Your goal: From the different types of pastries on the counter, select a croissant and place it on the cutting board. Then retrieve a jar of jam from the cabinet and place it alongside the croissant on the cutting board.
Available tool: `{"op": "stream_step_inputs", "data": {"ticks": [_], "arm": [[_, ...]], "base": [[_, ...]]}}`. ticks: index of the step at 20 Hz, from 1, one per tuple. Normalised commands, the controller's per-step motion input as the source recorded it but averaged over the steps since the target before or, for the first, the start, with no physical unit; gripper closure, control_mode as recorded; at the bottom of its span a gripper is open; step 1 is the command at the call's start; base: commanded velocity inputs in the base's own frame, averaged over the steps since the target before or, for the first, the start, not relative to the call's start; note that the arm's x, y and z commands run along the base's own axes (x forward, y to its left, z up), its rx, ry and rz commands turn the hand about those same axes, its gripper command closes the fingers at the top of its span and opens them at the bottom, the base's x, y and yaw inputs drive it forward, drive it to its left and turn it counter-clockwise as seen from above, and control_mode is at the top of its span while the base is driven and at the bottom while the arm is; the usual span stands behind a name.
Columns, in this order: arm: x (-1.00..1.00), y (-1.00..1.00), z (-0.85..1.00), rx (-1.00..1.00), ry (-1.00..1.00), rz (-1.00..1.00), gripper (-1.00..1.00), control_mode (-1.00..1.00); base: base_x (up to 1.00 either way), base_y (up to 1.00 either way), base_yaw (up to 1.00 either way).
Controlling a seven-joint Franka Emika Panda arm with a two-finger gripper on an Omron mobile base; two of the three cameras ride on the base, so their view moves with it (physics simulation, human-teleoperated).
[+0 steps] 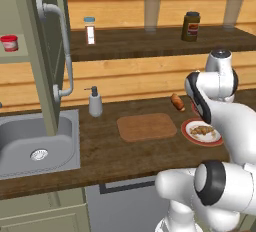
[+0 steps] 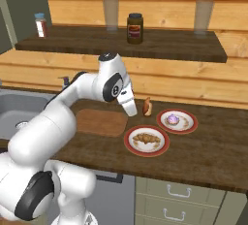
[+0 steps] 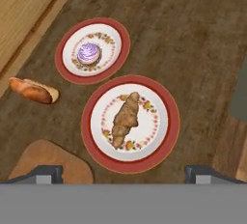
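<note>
- Beneath the gripper (image 3: 123,172) the dark plank counter (image 3: 193,39) spreads wide, with bare wood open to its right.
- Left of the gripper, the cutting board (image 3: 50,162) shows a rounded corner, nothing lying on it.
- Straight ahead of the spread, unloaded fingers sits a red-rimmed plate (image 3: 166,121), rim apart from the board's edge.
- On that plate lies the croissant (image 3: 125,119), untouched.
- Farther ahead, a second plate (image 3: 118,42) carries a purplish pastry (image 3: 89,53); a small bread roll (image 3: 33,91) lies near the wall.
</note>
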Motion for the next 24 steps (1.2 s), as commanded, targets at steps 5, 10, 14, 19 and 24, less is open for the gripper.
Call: {"op": "stream_step_inputs", "data": {"ticks": [5, 10, 14, 19, 24], "arm": [[0.14, -0.25, -0.35, 0.17, 0.24, -0.16, -1.0, -1.0], [0.25, -0.12, -0.26, 0.03, 0.07, -0.08, -1.0, -1.0], [0.34, -0.01, -0.26, 0.0, -0.01, -0.05, -1.0, -1.0], [0.26, -0.09, -0.29, 0.03, -0.04, -0.03, -1.0, -1.0], [0.21, -0.13, -0.28, 0.05, 0.0, -0.02, -1.0, -1.0]], "base": [[0.0, 0.0, 0.0], [0.0, 0.0, 0.0], [0.0, 0.0, 0.0], [0.0, 0.0, 0.0], [0.0, 0.0, 0.0]]}}
